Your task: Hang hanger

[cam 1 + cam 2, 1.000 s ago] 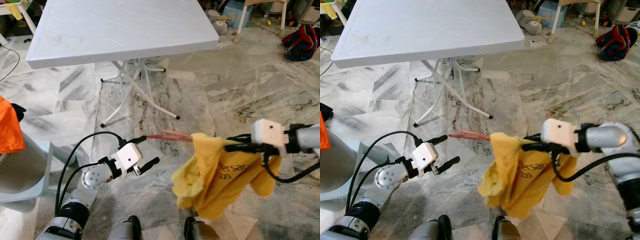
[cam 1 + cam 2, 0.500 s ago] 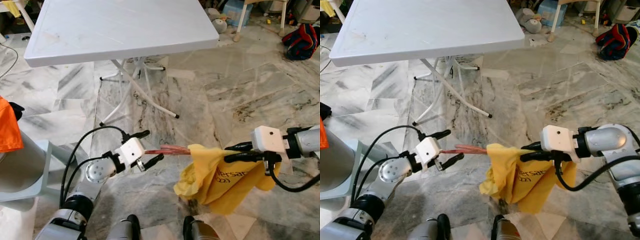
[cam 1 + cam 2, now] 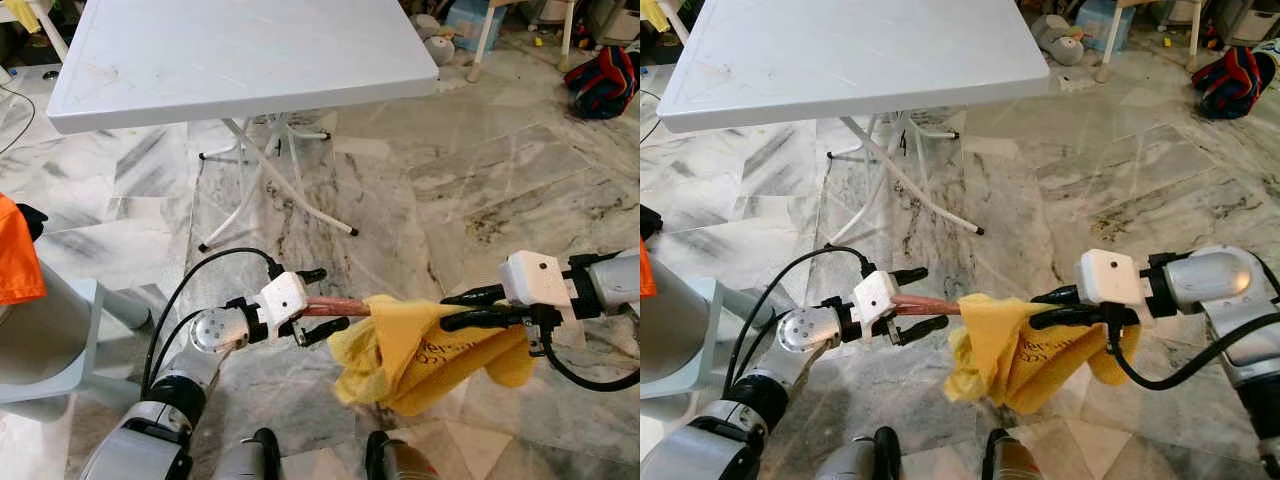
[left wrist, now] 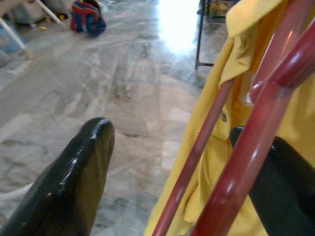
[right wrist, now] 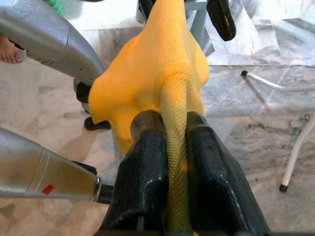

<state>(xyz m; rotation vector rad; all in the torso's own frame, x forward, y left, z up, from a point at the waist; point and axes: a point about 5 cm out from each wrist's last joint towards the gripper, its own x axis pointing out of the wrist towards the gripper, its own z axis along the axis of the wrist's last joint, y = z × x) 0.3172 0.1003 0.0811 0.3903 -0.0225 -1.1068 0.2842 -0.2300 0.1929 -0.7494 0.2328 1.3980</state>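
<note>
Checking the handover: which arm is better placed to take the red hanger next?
Likely the left. The left gripper has its open fingers around the red hanger, while the right gripper is shut on the yellow shirt.

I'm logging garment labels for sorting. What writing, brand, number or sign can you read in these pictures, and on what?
Dark print on the yellow shirt, held by the right gripper: folded into creases, too broken to read.
Red hanger, left gripper and white table: no text visible.

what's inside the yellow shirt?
A red hanger runs into the yellow shirt; its exposed end sits between the left gripper fingers. The right gripper pinches the cloth. The hanger's far end is covered.
</note>
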